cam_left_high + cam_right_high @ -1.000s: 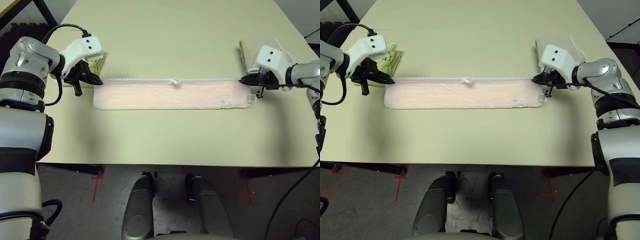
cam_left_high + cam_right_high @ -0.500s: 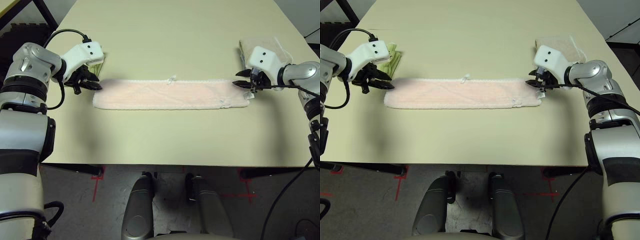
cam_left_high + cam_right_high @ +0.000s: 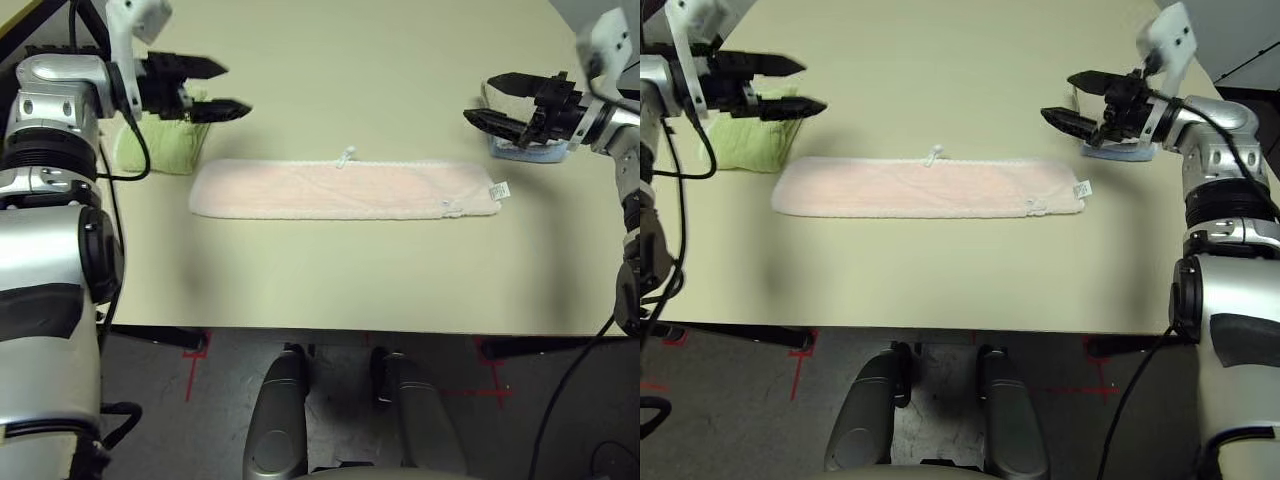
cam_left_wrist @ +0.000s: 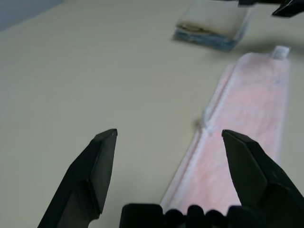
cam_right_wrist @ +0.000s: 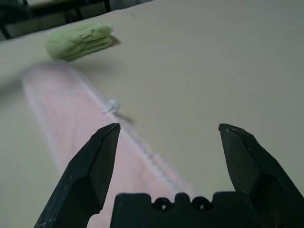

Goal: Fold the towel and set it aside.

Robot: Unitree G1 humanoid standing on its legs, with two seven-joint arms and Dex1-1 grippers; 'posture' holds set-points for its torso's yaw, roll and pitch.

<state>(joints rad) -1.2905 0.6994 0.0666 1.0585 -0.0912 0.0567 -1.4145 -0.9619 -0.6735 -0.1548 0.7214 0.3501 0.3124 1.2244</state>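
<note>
The pale pink towel (image 3: 340,189) lies flat on the table as a long narrow strip running left to right, with a small white tag (image 3: 499,190) at its right end and a little loop at the middle of its far edge. My left gripper (image 3: 228,88) hangs open above the table, up and behind the strip's left end, holding nothing. My right gripper (image 3: 478,100) is open too, raised behind the strip's right end and apart from it. The strip also stretches away in the left wrist view (image 4: 247,128) and the right wrist view (image 5: 71,114).
A folded light green towel (image 3: 160,148) sits at the left, just behind the strip's left end. A beige towel on a blue one (image 3: 520,148) lies at the right, under my right gripper. The cream table (image 3: 340,270) has bare room in front and behind.
Both grippers have let go of the towel's ends, opened wide, and lifted up and back away from it. The towel has settled flat on the table.
</note>
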